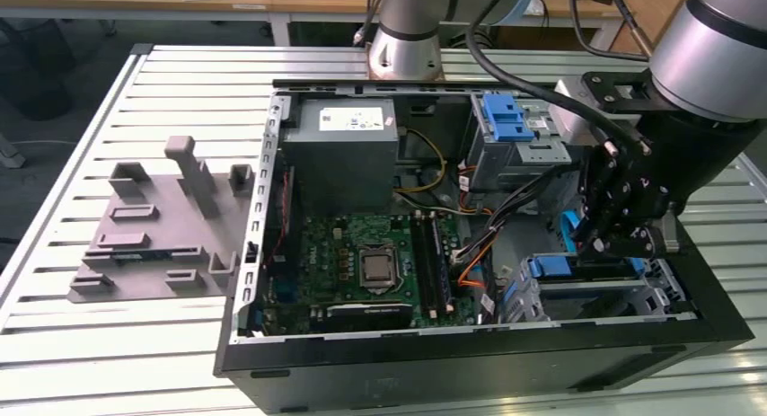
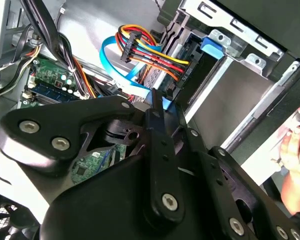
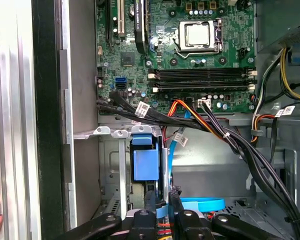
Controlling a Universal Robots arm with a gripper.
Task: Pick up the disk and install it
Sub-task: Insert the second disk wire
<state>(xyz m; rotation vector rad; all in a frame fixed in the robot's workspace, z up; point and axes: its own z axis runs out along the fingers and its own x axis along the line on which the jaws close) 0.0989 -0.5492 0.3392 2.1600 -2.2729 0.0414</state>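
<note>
The disk [image 1: 554, 267] stands on edge in the lower drive cage [image 1: 653, 295] at the exterior view's right, inside the open computer case; its blue rail faces up. In the first wrist view the disk [image 3: 146, 167] sits between the cage's metal walls. In the second wrist view a bundle of coloured wires and a blue flat cable plug into the disk [image 2: 155, 77]. My gripper [image 1: 623, 247] reaches down into the case just over the cage. Its fingers stand close together on a thin blue edge at the disk's end, as both wrist views show the gripper [image 3: 161, 202] [image 2: 157, 100].
The green motherboard [image 1: 359, 254] lies in the case beside the cage. A grey power supply [image 1: 348, 151] and an upper cage with a blue latch [image 1: 509, 119] stand at the back. Black cable bundles [image 3: 190, 122] cross near the bay. A grey fixture [image 1: 162, 227] lies on the table. A person's hand [image 2: 295, 150] is at the case's edge.
</note>
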